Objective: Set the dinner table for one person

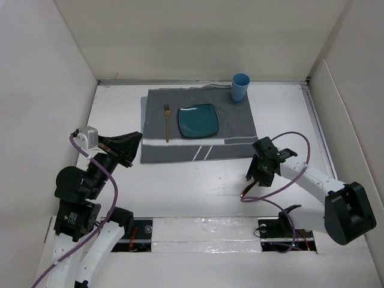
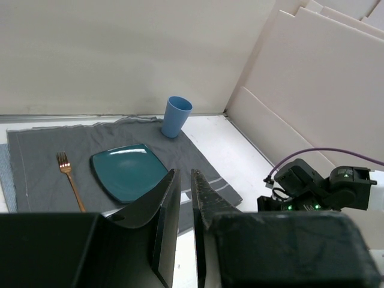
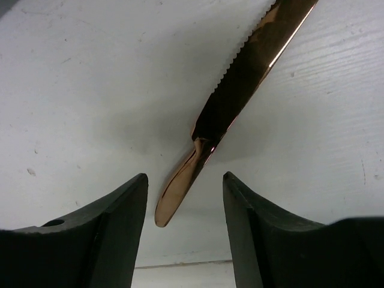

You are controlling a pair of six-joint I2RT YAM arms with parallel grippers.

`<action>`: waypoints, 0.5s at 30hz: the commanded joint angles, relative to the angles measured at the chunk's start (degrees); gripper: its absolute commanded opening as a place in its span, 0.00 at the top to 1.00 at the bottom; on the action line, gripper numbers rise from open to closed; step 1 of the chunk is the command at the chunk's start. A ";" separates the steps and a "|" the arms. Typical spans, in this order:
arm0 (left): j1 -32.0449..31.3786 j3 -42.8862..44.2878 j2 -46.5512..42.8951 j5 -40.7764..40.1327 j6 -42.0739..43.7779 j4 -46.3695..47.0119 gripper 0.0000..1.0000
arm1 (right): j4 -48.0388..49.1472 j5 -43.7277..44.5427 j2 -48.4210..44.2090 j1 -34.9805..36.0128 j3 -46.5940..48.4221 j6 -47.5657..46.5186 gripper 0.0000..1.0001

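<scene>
Left gripper (image 2: 185,174) nearly closed on nothing, the right gripper (image 3: 185,177) spreads its fingers either side of a copper knife (image 3: 240,90) on the dinner table (image 1: 198,192) beneath it, seemingly the last piece to place; beyond the fingertips, the placemat (image 1: 234,129) already holds fork (image 1: 167,123), plate (image 1: 197,120) and cup (image 1: 240,87).

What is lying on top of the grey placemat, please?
A teal square plate, a copper fork left of it, and a blue cup at the far right corner. The placemat beneath the plate is covered.
</scene>
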 commanded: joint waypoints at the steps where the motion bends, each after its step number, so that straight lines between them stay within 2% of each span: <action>1: -0.29 1.12 -0.75 0.34 0.61 2.18 0.89 | -2.29 1.84 -2.77 0.97 0.37 1.88 0.41; 8: -0.29 0.77 -1.19 1.31 0.52 2.27 0.89 | -2.21 4.47 0.11 2.64 1.07 4.34 0.41; 15: -0.29 1.03 -1.28 1.40 0.61 2.09 0.89 | -2.47 5.18 3.89 4.84 2.74 7.85 0.53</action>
